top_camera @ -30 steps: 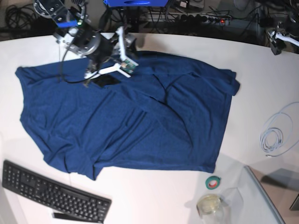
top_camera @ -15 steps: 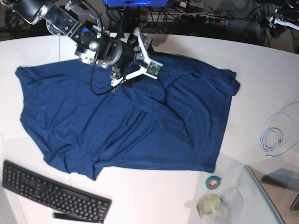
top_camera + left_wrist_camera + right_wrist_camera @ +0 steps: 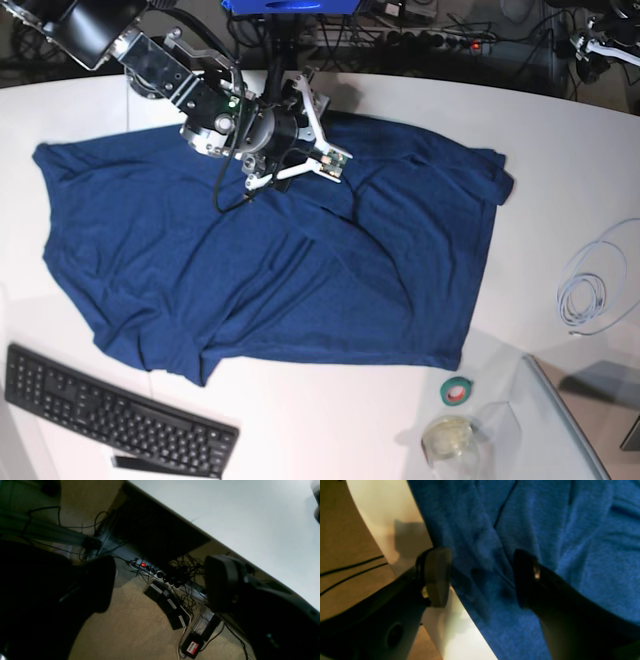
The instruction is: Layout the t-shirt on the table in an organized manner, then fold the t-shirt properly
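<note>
The navy t-shirt [image 3: 280,270] lies spread on the white table [image 3: 560,150], wrinkled, with folds near its middle and at its lower left corner. My right gripper [image 3: 305,140] hovers over the shirt's far edge near the collar. In the right wrist view it [image 3: 481,577] is open, and its fingers [image 3: 437,577] straddle a ridge of the shirt [image 3: 545,530] beside the table edge [image 3: 402,530]. My left gripper [image 3: 592,45] is at the far right corner, away from the shirt. In the left wrist view it [image 3: 160,582] is open and empty, over the floor beyond the table [image 3: 237,517].
A black keyboard [image 3: 110,410] lies at the front left. A green tape roll [image 3: 457,391] and a small glass jar [image 3: 450,437] stand at the front right, next to a clear panel [image 3: 570,420]. A coiled white cable [image 3: 590,290] lies at the right. Power strips and cables [image 3: 170,600] lie on the floor.
My right arm has moved to the right along the shirt's far edge, from the left shoulder area toward the collar. My left gripper has moved up toward the top right corner.
</note>
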Motion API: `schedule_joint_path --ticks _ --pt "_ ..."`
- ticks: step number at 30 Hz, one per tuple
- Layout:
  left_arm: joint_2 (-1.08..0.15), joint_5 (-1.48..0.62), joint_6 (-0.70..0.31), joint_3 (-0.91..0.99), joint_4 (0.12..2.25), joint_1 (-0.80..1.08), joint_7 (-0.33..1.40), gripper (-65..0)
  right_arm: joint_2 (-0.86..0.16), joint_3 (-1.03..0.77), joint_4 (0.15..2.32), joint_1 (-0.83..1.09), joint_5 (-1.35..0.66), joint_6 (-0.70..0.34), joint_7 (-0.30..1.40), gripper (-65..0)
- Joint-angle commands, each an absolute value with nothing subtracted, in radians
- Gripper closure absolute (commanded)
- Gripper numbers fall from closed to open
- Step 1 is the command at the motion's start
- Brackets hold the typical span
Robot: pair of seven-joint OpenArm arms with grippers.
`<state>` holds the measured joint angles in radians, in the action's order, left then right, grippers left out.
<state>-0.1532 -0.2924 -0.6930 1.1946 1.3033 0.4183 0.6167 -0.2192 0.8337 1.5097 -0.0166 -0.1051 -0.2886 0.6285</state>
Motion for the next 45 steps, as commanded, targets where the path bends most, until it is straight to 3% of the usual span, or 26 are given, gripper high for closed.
schedule_joint_path --ticks 1,6,8,29,35,45 --pt "-0.173 -0.305 -0.698 1.201 1.319 0.427 0.601 -52.5 -0.217 0.832 1.518 -0.038 -0.11 -0.289 0.608 -34.7" --pt "-0.173 -0.305 -0.698 1.196 1.319 0.427 0.601 -52.5 -0.216 0.831 1.504 -0.044 -0.11 -0.286 0.608 -17.3" --pt "-0.173 -0.305 -0.698 1.196 1.319 0.427 0.601 -52.5 -0.216 0.829 1.504 -0.044 -0.11 -0.286 0.608 -13.1" --pt "-0.173 -0.305 -0.698 1.194 1.317 0.427 0.601 -52.5 -0.216 0.829 1.46 -0.041 -0.11 -0.285 0.608 -11.7" --pt "-0.173 -0.305 -0.698 1.194 1.317 0.427 0.601 -52.5 -0.216 0.829 1.463 -0.041 -0.11 -0.285 0.608 0.0" --pt "-0.177 -0.297 -0.698 1.202 1.248 0.406 0.601 -52.5 -0.216 0.779 1.547 -0.039 -0.11 -0.285 0.648 -0.2"
